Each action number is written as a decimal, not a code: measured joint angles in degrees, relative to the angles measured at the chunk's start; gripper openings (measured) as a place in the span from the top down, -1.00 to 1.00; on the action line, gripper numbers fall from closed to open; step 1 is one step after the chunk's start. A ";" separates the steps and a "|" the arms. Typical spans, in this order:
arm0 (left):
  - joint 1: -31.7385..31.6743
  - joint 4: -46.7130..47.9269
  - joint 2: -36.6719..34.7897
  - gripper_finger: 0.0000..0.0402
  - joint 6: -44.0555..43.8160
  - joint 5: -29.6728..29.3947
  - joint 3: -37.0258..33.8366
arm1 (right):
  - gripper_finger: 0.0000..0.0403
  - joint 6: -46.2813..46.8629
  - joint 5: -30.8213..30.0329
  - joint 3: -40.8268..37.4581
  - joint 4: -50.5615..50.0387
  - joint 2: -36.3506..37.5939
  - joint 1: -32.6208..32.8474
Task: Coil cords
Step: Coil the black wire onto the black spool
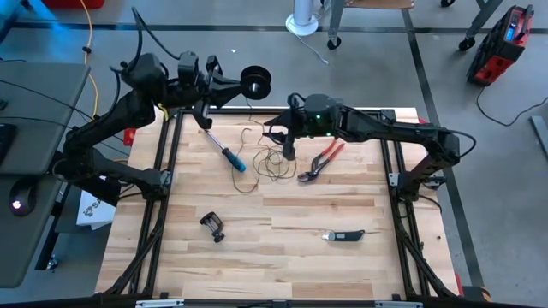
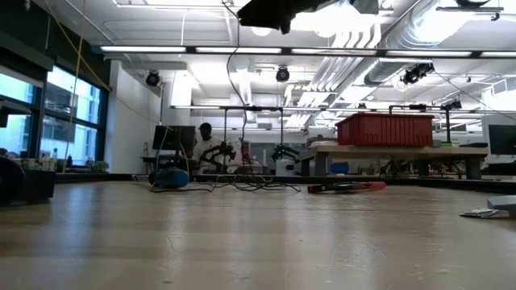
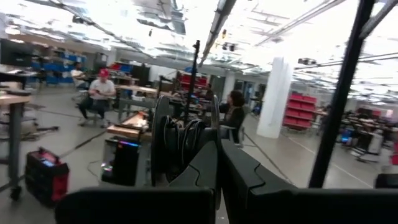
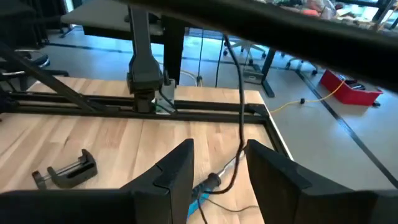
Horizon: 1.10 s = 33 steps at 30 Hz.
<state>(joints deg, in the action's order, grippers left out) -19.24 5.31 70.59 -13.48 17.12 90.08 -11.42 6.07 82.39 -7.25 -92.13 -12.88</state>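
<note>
The small black reel (image 1: 256, 81) is held up beyond the far edge of the table (image 1: 282, 257), in the upper middle of the high view, with the left gripper (image 1: 241, 83) closed on it; in the left wrist view the reel (image 3: 180, 142) is seen edge-on just past the tips of the shut jaws, with dark windings between its two discs. The thin dark cord (image 1: 272, 161) lies in loose tangled loops on the table, centre-left of the upper half of the high view, between a blue-handled screwdriver (image 1: 224, 150) on its left and red pliers (image 1: 323, 160) on its right. The right gripper (image 1: 289, 154) is placed over these loops, its jaws partly open; in the right wrist view a dark strand (image 4: 239, 112) runs upward through the gap between the two fingers (image 4: 177, 174), but whether it is gripped cannot be told. A small black clamp (image 1: 213, 226) and a dark folding knife (image 1: 344, 234) lie nearer the front of the table.
</note>
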 joint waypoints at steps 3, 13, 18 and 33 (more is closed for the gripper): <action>0.24 -0.43 0.00 1.00 -1.62 0.81 0.01 | 0.30 0.42 0.00 0.00 1.49 -0.49 0.00; 0.24 -1.40 0.00 1.00 -2.90 1.82 0.01 | 0.32 -0.94 -0.94 0.00 2.36 -1.24 0.15; 0.21 -1.38 0.00 1.00 -2.92 1.82 0.01 | 0.41 -1.29 -0.96 0.00 2.38 -1.27 0.52; 0.11 0.23 -0.05 1.00 -1.20 -0.48 0.00 | 0.99 1.37 -1.39 3.84 -4.15 0.69 1.90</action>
<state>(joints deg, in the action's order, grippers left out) -19.13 5.54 70.53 -14.69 16.64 90.08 -10.05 4.68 86.23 -11.40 -91.44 -10.99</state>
